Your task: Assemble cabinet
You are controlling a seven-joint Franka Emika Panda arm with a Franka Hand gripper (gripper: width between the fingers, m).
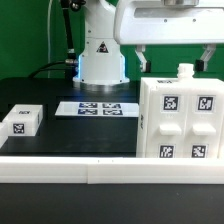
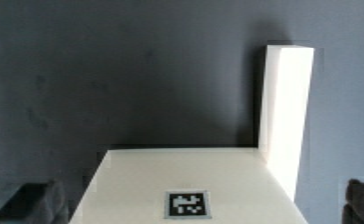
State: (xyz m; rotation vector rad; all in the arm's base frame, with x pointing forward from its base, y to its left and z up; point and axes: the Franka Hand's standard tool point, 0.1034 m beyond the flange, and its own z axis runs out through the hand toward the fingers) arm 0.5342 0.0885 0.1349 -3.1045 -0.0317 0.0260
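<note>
The cabinet (image 1: 180, 120), a large white box with black-and-white tags on its front, stands on the black table at the exterior view's right. A small white knob (image 1: 185, 71) sticks up from its top. My gripper (image 1: 172, 58) hangs just above it, open and empty, with one finger (image 1: 140, 57) out to each side. In the wrist view the cabinet's white top (image 2: 161, 175) with one tag (image 2: 193, 204) lies between my dark fingertips (image 2: 28, 205). A narrow white panel (image 2: 289, 110) runs along its edge. My gripper (image 2: 193, 208) touches nothing.
A small white tagged block (image 1: 22, 120) lies at the exterior view's left. The marker board (image 1: 97, 107) lies flat in front of the robot's base (image 1: 100, 55). A white rail (image 1: 60, 165) runs along the table's front edge.
</note>
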